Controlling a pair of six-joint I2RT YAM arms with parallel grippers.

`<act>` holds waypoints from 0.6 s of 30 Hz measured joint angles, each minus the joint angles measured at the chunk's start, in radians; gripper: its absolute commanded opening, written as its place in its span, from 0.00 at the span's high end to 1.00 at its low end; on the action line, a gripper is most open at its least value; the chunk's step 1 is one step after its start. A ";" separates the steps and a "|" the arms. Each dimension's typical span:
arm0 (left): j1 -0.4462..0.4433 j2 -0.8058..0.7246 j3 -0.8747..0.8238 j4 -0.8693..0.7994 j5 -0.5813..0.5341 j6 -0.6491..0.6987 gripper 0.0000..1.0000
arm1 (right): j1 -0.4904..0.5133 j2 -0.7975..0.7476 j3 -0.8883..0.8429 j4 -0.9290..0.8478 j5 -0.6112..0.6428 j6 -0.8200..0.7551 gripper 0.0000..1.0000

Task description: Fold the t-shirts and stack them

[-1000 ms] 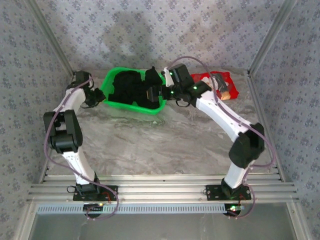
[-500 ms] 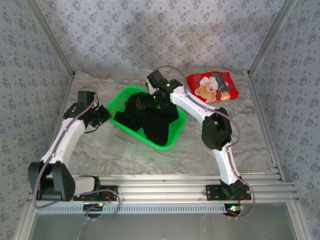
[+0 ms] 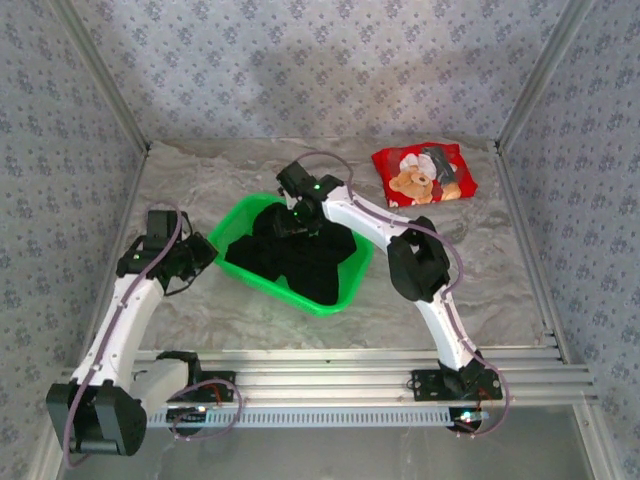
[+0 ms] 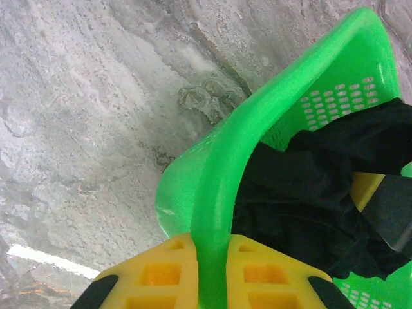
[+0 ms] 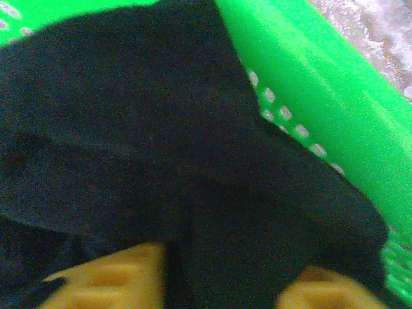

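black t-shirt (image 5: 161, 148) between right jaws

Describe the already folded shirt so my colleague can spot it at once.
Look at the far right corner of the marble table, beyond the green basket. A small folded square lies flat there: the red shirt with a teddy bear print, unlike the plain black shirt heaped in the basket.

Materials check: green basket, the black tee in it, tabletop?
The basket: likely moulded plastic, glossy smooth rim, mesh holes in the walls. The black t-shirt: soft matte cloth, it folds and drapes. The table: grey marbled surface, stone or printed laminate; cannot tell which.
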 measured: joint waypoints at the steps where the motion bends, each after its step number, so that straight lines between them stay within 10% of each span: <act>1: 0.000 -0.009 -0.011 0.000 0.000 -0.005 1.00 | 0.001 -0.001 -0.005 0.005 -0.003 0.002 0.95; 18: 0.132 0.066 0.012 0.018 -0.055 -0.026 1.00 | -0.012 -0.460 0.127 0.121 -0.154 0.002 1.00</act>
